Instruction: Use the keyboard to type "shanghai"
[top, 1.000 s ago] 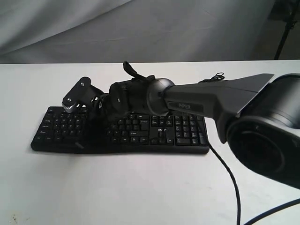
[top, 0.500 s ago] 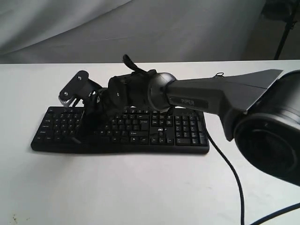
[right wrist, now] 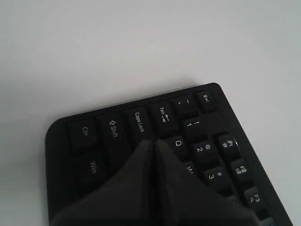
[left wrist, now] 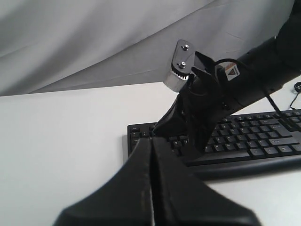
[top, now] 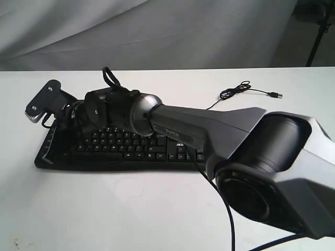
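Note:
The long black keyboard [top: 137, 147] lies across the white table [top: 104, 209]. My right arm reaches over it to its left end. The right gripper [right wrist: 155, 141] is shut with nothing in it. Its joined fingertips point down at the keys just inside Caps Lock [right wrist: 139, 121] and beside Q [right wrist: 178, 142], and they hide the key under them. In the exterior view the right gripper [top: 58, 137] shows as a dark shape over that end. My left gripper [left wrist: 151, 139] is shut and empty, in front of the keyboard [left wrist: 263, 143] corner. It is out of the exterior view.
The keyboard's thin USB cable [top: 238, 89] lies coiled on the table behind the right end, its plug [top: 275, 95] loose. A black arm cable [top: 226, 209] hangs in front. Grey cloth [top: 157, 31] backs the table.
My right arm has swung left along the keyboard, from left of its middle to its far left end. The keyboard has not moved.

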